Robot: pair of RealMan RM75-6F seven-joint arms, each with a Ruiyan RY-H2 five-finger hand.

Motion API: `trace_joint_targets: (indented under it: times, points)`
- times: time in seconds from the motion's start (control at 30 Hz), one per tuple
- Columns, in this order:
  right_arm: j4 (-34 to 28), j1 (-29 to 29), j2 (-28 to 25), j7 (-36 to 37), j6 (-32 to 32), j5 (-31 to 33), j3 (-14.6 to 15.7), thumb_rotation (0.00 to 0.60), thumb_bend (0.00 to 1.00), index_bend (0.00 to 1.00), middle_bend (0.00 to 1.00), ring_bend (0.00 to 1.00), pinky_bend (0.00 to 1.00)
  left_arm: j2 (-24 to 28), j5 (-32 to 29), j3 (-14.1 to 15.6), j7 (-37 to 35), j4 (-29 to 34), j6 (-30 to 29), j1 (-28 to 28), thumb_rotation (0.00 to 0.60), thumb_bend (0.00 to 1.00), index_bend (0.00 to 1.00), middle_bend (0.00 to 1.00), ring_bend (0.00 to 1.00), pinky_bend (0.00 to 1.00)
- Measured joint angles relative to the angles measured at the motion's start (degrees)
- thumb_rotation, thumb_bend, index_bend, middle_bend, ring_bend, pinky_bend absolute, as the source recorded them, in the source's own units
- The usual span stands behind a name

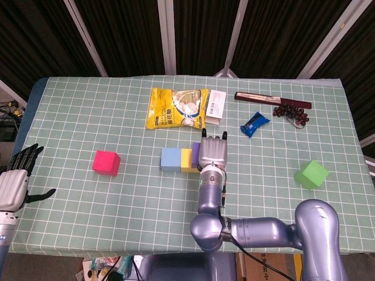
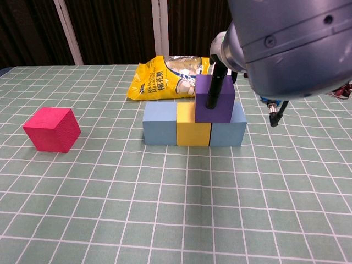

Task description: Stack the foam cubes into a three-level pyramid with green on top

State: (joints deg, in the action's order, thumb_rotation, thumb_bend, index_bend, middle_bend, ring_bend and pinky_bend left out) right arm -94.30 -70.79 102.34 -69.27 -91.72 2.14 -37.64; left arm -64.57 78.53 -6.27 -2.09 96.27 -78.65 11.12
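Carefully, I clamped my right hand [image 1: 212,153] on the purple cube [image 2: 215,99], straddling two base cubes to seat the second level. My left hand [image 1: 16,178] hung spread and empty beside the tabletop [image 1: 117,193].

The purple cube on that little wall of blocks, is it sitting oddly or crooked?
Not crooked. The purple cube sits level, straddling the seam between the yellow cube and the right-hand blue cube, as a pyramid needs. The only odd bit: a finger of the right hand lies across its front face.
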Motion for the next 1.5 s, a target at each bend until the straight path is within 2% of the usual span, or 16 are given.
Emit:
trace_joint_targets:
  times: [0.17, 0.73, 1.1, 1.3, 1.5]
  points:
    - [0.04, 0.11, -0.02, 0.0, 0.28, -0.01, -0.01, 0.6, 0.22, 0.0, 0.42, 0.24, 0.0, -0.03, -0.05, 0.01, 0.09, -0.05, 0.04, 0.01, 0.6, 0.03, 0.0, 0.0, 0.0, 0.0]
    - [-1.02, 0.49, -0.66, -0.07, 1.71, 0.3, 0.0, 0.6, 0.22, 0.0, 0.01, 0.01, 0.0, 0.03, -0.2, 0.03, 0.25, -0.03, 0.18, 0.04, 0.6, 0.03, 0.0, 0.0, 0.0, 0.0]
    - [-5.11, 1.4, -2.43, -1.47, 1.23, 1.89, 0.49, 0.6, 0.21, 0.0, 0.0, 0.0, 0.0, 0.0, -0.29, 0.09, 0.5, -0.23, 0.17, -0.01, 0.6, 0.03, 0.0, 0.0, 0.0, 0.0]
    - [-12.21, 3.53, -5.49, -0.84, 0.46, 1.64, 0.97, 0.6, 0.21, 0.0, 0.0, 0.0, 0.0, -0.04, -0.02, 0.1, 0.75, -0.3, -0.34, -0.15, 0.6, 0.03, 0.0, 0.0, 0.0, 0.0]
    - [-20.26, 7.25, -11.38, 0.56, -1.26, -1.95, 3.52, 0.6, 0.21, 0.0, 0.0, 0.0, 0.0, -0.28, 0.52, 0.11, 1.09, -0.5, -1.06, -0.31, 0.6, 0.03, 0.0, 0.0, 0.0, 0.0]
